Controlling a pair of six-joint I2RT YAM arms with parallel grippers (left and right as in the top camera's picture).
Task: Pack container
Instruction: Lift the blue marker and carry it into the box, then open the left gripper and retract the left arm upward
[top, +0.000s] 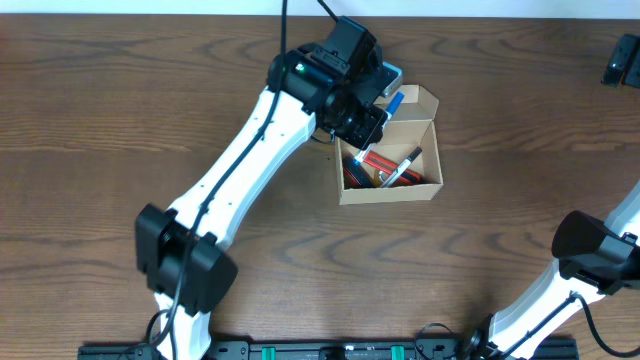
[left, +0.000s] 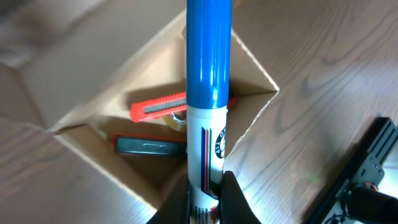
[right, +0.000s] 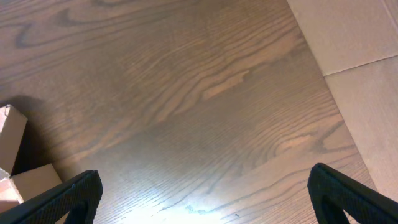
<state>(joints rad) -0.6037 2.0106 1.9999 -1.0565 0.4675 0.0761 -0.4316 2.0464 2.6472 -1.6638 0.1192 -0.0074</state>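
The container (top: 390, 192) is a tan cardboard box standing open at the table's middle, its flap lid (top: 418, 103) folded back. My left gripper (top: 372, 103) hovers over its far left corner, shut on a white marker with a blue cap (top: 395, 100). In the left wrist view the marker (left: 209, 93) points out from my gripper (left: 208, 200) over the container (left: 106, 74). Inside lie a red box cutter (left: 158, 107) and a black item (left: 146, 146). My right gripper (right: 205, 199) stands open over bare wood, nothing between its fingers.
The right arm's elbow (top: 590, 255) sits at the lower right of the table. A black fixture (top: 625, 60) is at the far right edge. The table's edge and tan floor (right: 348, 37) show in the right wrist view.
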